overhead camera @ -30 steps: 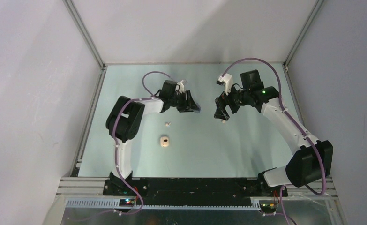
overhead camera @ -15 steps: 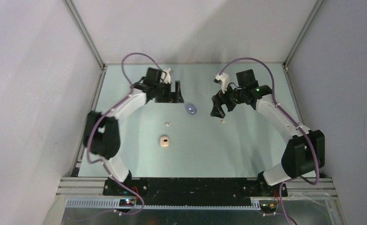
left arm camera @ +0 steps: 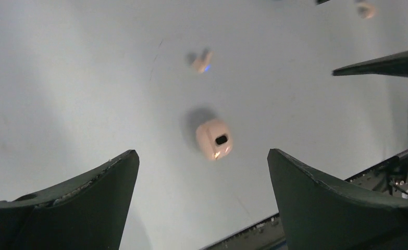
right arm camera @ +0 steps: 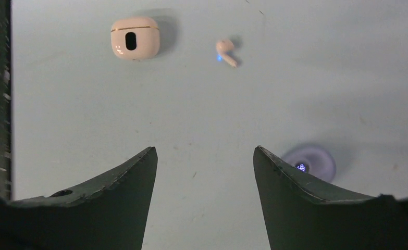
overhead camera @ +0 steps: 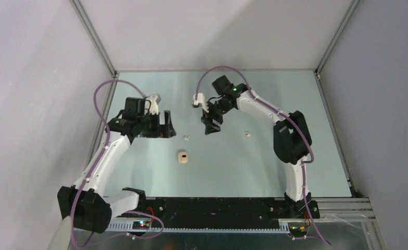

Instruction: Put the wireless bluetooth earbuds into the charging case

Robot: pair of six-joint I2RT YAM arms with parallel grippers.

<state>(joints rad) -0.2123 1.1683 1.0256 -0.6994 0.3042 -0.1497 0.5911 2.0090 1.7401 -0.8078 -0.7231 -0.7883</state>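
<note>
Earbuds lie loose on the matte pale green table (overhead camera: 139, 172). One small cream-white glossy plastic earbud (right arm camera: 226, 51), short-stemmed with a blue glint at its tip, rests ahead of the right gripper (right arm camera: 205, 149) and well apart from it. Near that bud sits the rounded cream-white glossy charging case (right arm camera: 134, 38), smooth, with a dark oval on its face. A second cream-white earbud (overhead camera: 247, 134) lies to the right of that gripper in the top view. The right gripper's dark tapered fingers (right arm camera: 113, 198) stand moderately apart over bare table. What looks like a lilac rounded case (right arm camera: 310, 162) peeks from behind one finger. The left gripper (left arm camera: 201, 153) gapes wide, the cream case ahead of it, untouched.
</note>
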